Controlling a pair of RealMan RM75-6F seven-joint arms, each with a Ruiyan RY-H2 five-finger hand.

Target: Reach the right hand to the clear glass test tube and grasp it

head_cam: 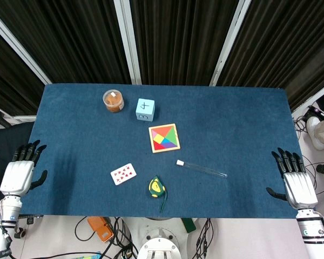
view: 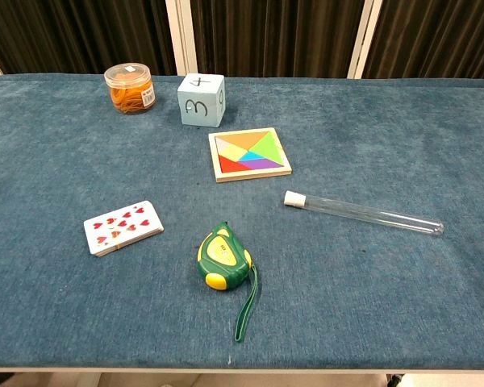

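Observation:
The clear glass test tube (head_cam: 201, 168) (view: 363, 212) lies flat on the blue table, right of centre, its white cap pointing left. My right hand (head_cam: 294, 177) rests at the table's right front edge, fingers spread and holding nothing, well to the right of the tube. At the left front edge my left hand (head_cam: 20, 170) lies open and empty too. Neither hand shows in the chest view.
A tangram puzzle (head_cam: 164, 138) sits just behind the tube. A green and yellow tape measure (head_cam: 157, 188) and a stack of playing cards (head_cam: 123, 174) lie front centre. A light blue numbered cube (head_cam: 144, 109) and a jar of rubber bands (head_cam: 113, 101) stand at the back.

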